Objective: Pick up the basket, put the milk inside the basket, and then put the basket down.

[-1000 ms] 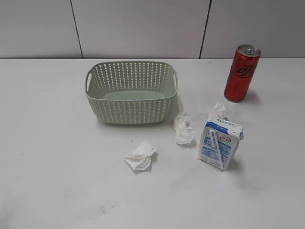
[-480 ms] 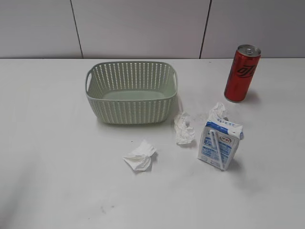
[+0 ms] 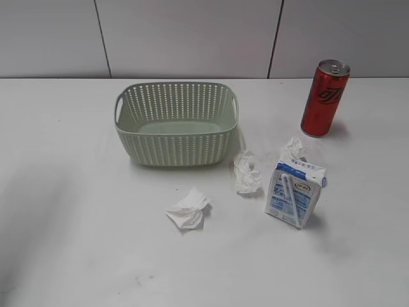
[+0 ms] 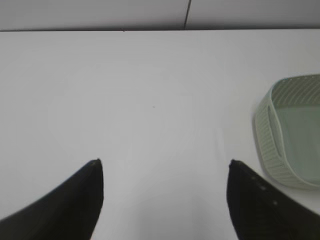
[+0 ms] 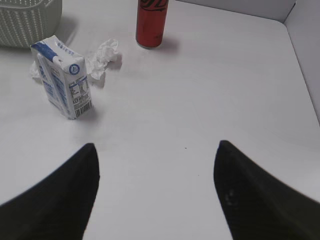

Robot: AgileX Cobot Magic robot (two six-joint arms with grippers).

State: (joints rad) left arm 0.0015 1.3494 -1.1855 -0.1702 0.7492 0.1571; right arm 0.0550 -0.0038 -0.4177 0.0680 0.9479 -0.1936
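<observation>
White desk (image 3: 77, 243) seen at a slant from above, with neither arm in the exterior view. Nearest the camera lies a crumpled tissue (image 3: 188, 210). Just behind it and to the right, the milk (image 3: 294, 194) stands upright, its white straw running diagonally across the front face, well apart from the basket. A second crumpled tissue (image 3: 246, 173) lies between the milk and the basket, near the basket's right front corner; a third tissue (image 3: 293, 148) shows just behind the carton's top. Farther back, left of centre, the basket (image 3: 176, 123) rests on the desk with nothing inside, its perforated sides and one cut-out handle at each end visible. Farthest back on the right, a red soda can (image 3: 324, 98) stands upright near the wall (image 3: 192, 38).

Left wrist view: the left hand (image 4: 165, 172) is spread wide with nothing between its dark fingers (image 4: 75, 200), above bare desk; one end of the basket, with its handle slot, sits at the right edge of this view.

Right wrist view: the right hand (image 5: 156, 152) is likewise spread wide and holds nothing; beyond it and to the left stand the milk, the tissue behind it, and the can farther off.
</observation>
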